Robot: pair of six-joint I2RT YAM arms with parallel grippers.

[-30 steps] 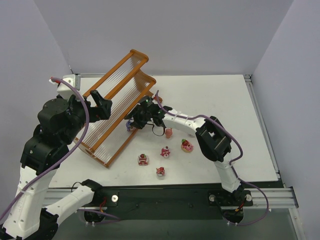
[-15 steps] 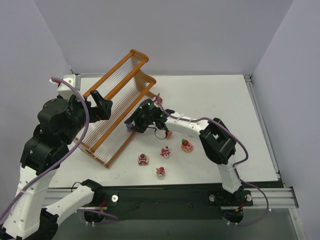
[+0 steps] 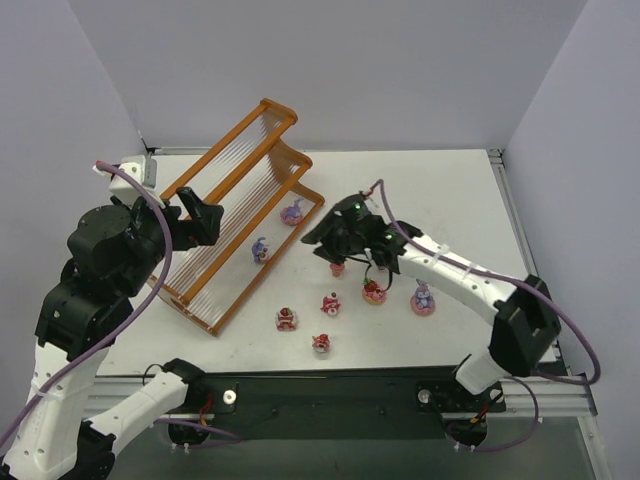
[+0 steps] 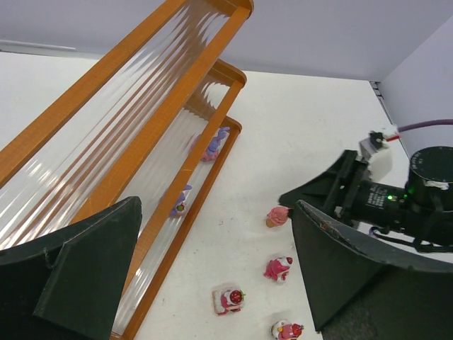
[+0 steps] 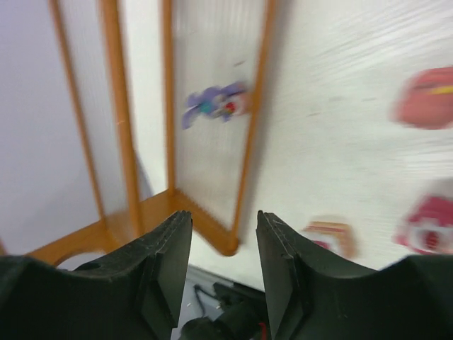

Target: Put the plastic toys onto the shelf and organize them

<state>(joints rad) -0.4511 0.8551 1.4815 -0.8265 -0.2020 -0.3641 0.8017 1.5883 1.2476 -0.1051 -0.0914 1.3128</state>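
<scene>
The right gripper (image 3: 320, 240) is drawing back from the shelf (image 3: 225, 240): a second ago it was reaching into the lowest tier, and now it is hanging over the table (image 3: 450, 200) close beside the pink cupcake (image 3: 338, 267), its jaws standing parted with nothing between them. A small purple figurine (image 3: 261, 249) is now sitting on that lowest tier where the fingers were working, and the purple bunny (image 3: 293, 212) is sitting farther along the same tier, so two toys are looking placed and this arm is looking free to fetch another. Six are showing on the table: the cupcake, a dark pink toy (image 3: 331, 303), a red-topped toy (image 3: 374, 291), a purple toy (image 3: 424, 299), a cherry-topped toy (image 3: 287, 318) and the nearest toy (image 3: 321, 343). The right forearm and its cable are stretching over the red-topped and purple ones, likely crowding any descent there. The left gripper (image 3: 200, 213), spread wide and empty, is hovering over the shelf's near-left end, and the shelf is lying diagonally, its upper tiers showing no toys
</scene>
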